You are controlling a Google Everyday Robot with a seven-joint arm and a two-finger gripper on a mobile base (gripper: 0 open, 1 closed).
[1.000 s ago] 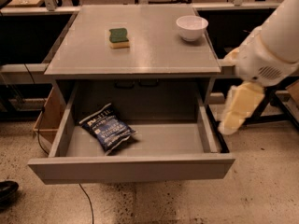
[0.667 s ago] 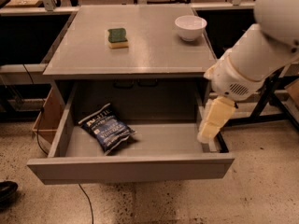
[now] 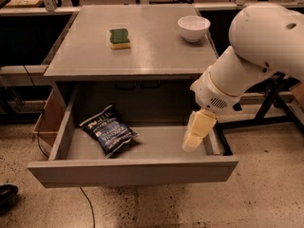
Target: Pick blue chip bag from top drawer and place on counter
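While my gripper hung inside the right end of the open top drawer, pointing down toward its floor, I could not tell whether it was released or clenched. The blue chip bag lay on the drawer floor at the left, well apart from it. On the counter sat a sponge and a white bowl.

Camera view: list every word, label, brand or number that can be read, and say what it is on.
On the blue chip bag in the top drawer: white lettering, too blurred to read.
On the sponge, bowl, counter and the gripper over the drawer's right side: no text visible.
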